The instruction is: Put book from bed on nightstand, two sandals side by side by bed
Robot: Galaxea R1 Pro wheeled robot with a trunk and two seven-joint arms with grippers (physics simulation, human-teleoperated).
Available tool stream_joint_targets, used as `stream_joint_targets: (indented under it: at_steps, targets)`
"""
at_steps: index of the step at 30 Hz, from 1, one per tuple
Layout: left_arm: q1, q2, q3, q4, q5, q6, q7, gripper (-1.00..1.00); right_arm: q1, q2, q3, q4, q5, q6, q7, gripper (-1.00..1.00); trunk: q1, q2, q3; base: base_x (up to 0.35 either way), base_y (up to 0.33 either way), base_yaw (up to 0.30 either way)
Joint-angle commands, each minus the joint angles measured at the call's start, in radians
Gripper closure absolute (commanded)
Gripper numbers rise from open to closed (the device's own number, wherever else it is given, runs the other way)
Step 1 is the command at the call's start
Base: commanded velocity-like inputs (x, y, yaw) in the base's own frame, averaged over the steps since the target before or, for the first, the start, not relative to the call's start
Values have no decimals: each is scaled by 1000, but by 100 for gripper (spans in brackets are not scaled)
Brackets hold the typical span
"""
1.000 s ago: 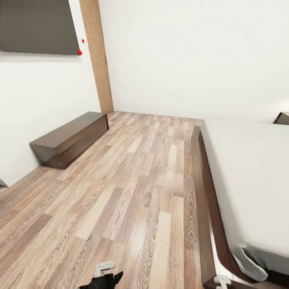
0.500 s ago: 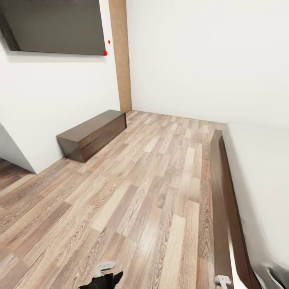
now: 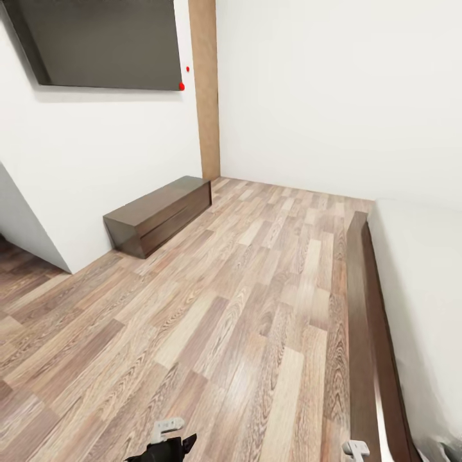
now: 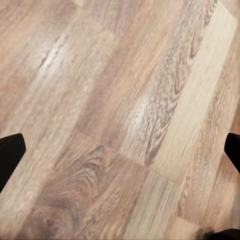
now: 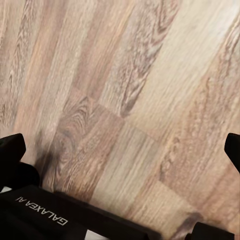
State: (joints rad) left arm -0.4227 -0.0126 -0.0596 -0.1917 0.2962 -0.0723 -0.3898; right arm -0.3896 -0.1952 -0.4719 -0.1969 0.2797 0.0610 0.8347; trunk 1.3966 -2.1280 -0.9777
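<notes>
The bed (image 3: 423, 289) lies along the right edge of the head view, an off-white mattress on a dark brown frame (image 3: 370, 308). The book, the nightstand and the two sandals are out of view. In the left wrist view my left gripper (image 4: 121, 152) hangs open over bare wood floor, its dark fingertips (image 4: 10, 155) far apart. My right gripper (image 5: 122, 150) is open too, above the floor, with nothing between its fingers. Small parts of both arms peek in at the bottom of the head view.
A long dark low cabinet (image 3: 160, 215) stands against the left wall under a dark wall screen (image 3: 102, 42). A tan wooden post (image 3: 206, 90) marks the corner. Wood floor (image 3: 244, 308) stretches between cabinet and bed. A white wall corner (image 3: 38, 237) juts out at the left.
The head camera has turned left: the bed has slid to the right edge and the cabinet and screen sit further right in the picture. The arms hold the same pose.
</notes>
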Motion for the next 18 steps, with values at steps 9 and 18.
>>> stream_joint_targets:
  at_steps: [9, 18]
  targets:
    - [-1, 0, -6, 2, 7, -4, -1, -100, -1, 0, -9, -1, 7, 6, 4, -100, -35, 63, 28, 0, 0, 1]
    - [-1, 0, -6, 2, 7, -4, -1, -100, 0, 0, -9, -1, 7, 6, 4, -100, -69, 126, 56, 0, 0, 0]
